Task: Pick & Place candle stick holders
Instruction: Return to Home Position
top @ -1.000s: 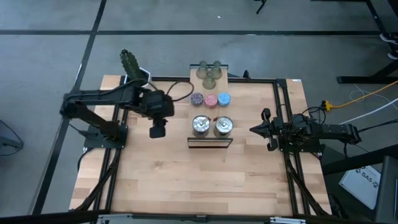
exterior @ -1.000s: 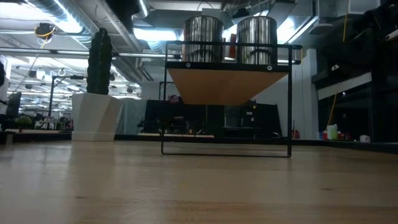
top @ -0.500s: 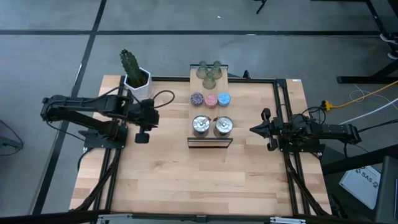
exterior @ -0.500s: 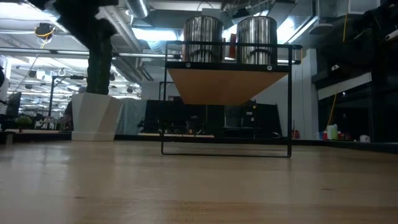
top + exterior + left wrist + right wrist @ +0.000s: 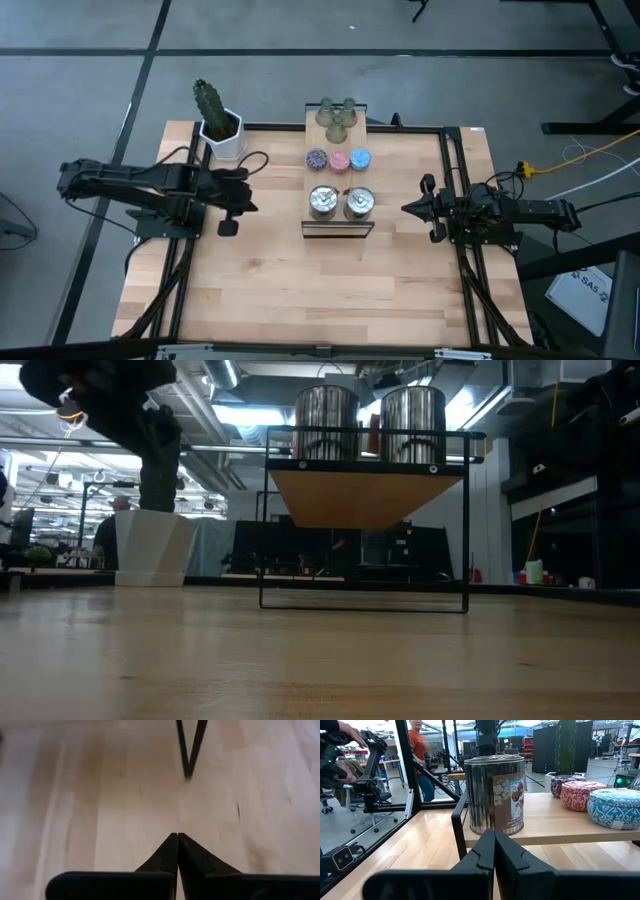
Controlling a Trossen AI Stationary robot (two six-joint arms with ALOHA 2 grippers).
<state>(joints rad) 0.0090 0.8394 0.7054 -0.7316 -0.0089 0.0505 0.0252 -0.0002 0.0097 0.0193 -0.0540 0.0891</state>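
Observation:
The candle stick holders stand on a long wooden board point(image 5: 338, 178) carried by a black wire stand point(image 5: 338, 229). There are three olive-green ones point(image 5: 336, 118), then a purple point(image 5: 316, 159), a pink point(image 5: 338, 160) and a blue point(image 5: 360, 158) low round one. Two silver ones point(image 5: 322, 201) point(image 5: 358, 202) stand nearest. My left gripper point(image 5: 250, 205) point(image 5: 177, 836) is shut and empty over bare table, left of the stand, slanting down. My right gripper point(image 5: 405, 209) point(image 5: 494, 832) is shut and empty, level, pointing at the silver holder point(image 5: 495, 795) from the right.
A cactus point(image 5: 208, 100) in a white pot point(image 5: 224, 135) stands at the table's far left, behind my left arm. A leg of the stand point(image 5: 189, 750) lies ahead of my left gripper. People and equipment show beyond the table point(image 5: 420, 750). Bare wood fills the near half point(image 5: 320, 290).
My left gripper has drawn back from beside the stand toward the table's left edge and has sunk lower, tipping less steeply downward. In the low view the arm has come into sight at the upper left, in front of the cactus.

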